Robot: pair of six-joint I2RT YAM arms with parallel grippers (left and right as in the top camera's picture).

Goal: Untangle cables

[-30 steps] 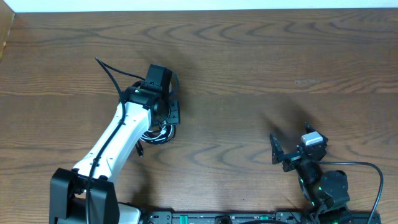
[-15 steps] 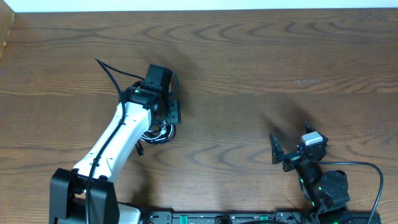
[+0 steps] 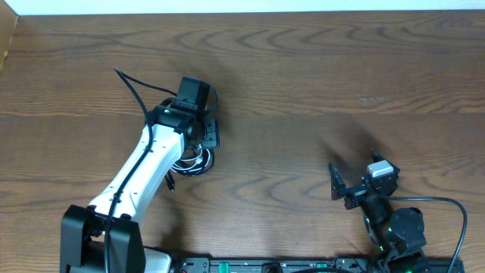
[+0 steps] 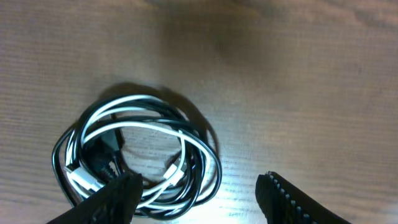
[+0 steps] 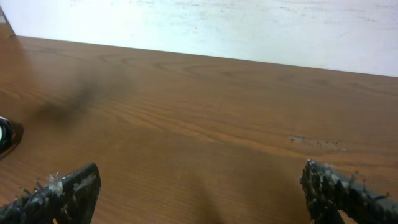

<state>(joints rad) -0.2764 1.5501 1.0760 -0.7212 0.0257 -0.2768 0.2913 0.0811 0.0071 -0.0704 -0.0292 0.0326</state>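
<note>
The cables lie as one small tangled coil on the wooden table (image 3: 303, 91), partly under my left gripper (image 3: 201, 139) in the overhead view. In the left wrist view the white cable (image 4: 132, 98) and the black cable (image 4: 217, 176) loop through each other, with plug ends inside the ring. My left gripper (image 4: 196, 202) hangs open just above the coil; its left finger covers the coil's lower edge and its right finger is over bare wood. My right gripper (image 3: 355, 173) stands wide open near the front right, far from the coil, and in its own view the right gripper (image 5: 202, 193) has only table between its fingers.
The white left arm (image 3: 136, 178) runs from the front left up to the coil. A thick black arm wire (image 3: 132, 87) arcs off behind it. A pale wall (image 5: 217, 25) bounds the far edge of the table.
The left gripper's jaws have spread a little wider over the coil and it has shifted slightly toward the far side. The cables and the right arm have not moved.
</note>
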